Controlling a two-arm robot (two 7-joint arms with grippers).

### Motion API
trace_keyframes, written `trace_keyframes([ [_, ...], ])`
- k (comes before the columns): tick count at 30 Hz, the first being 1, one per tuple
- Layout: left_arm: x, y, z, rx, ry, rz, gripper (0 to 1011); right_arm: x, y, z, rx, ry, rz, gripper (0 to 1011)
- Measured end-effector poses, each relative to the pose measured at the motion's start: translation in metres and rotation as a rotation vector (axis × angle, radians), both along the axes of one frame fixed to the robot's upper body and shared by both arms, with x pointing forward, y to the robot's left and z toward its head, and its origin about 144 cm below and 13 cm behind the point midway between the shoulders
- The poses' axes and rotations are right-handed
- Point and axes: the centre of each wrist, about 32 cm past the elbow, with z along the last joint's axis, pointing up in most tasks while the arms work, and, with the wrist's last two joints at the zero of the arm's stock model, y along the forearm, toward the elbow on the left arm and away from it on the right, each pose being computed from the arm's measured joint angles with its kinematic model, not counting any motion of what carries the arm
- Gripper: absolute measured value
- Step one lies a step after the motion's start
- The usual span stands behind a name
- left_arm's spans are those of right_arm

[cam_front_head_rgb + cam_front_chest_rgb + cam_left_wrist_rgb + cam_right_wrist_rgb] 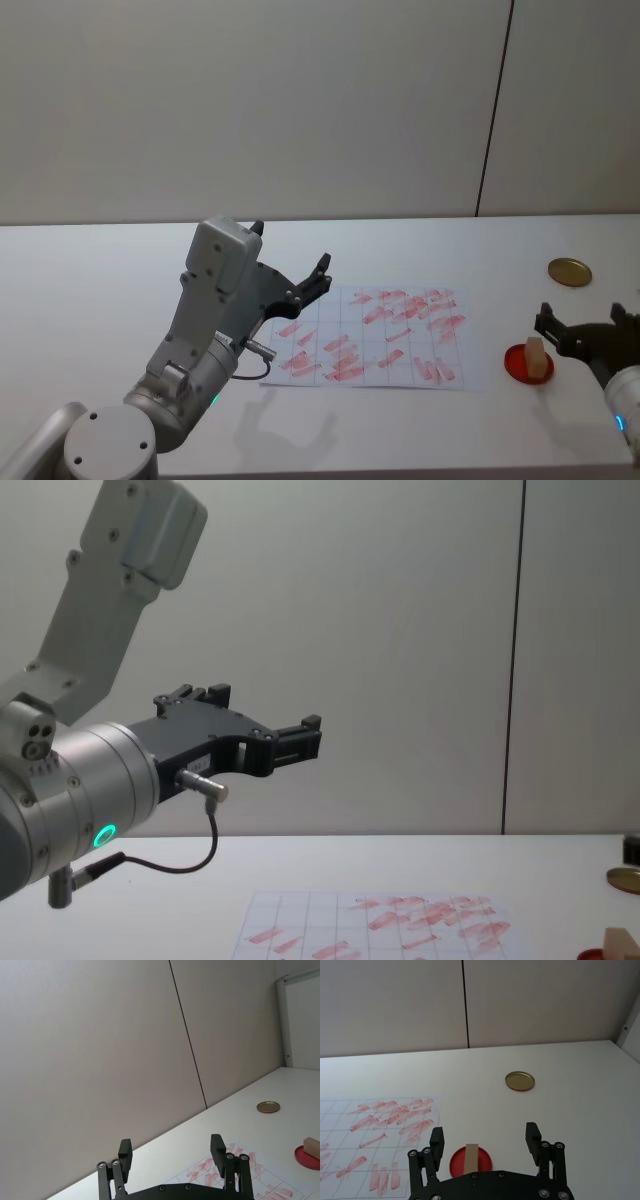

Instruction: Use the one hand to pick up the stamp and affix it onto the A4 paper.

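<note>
While the right hand hangs over the far right end of the worktop, its jaws are spread wide with nothing in them. From where I'm standing, the stamp is a little tan block standing upright on the red pad, just off the right edge of the A4 paper. On the right wrist view the stamp lines up with the gap between the two jaws, a bit closer to one side than dead centre. Neither jaw is touching it. From the head view the jaws sit just beside and slightly behind the stamp.

The paper lies flat in the middle, covered in smeared red marks on a faint grid. A brass disc lies farther back on the right, well apart from the pad.

The left hand, the one with the green ring, is held up off the worktop over the paper's left edge. Its jaws are wide open too, and empty.
</note>
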Motion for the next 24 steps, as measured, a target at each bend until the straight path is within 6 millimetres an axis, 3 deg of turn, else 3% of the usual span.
trace_keyframes([
  [24, 0.000, 0.000, 0.000, 0.000, 0.000, 0.000, 993, 0.028, 0.009, -0.032, -0.017, 0.122, -0.034, 1001],
])
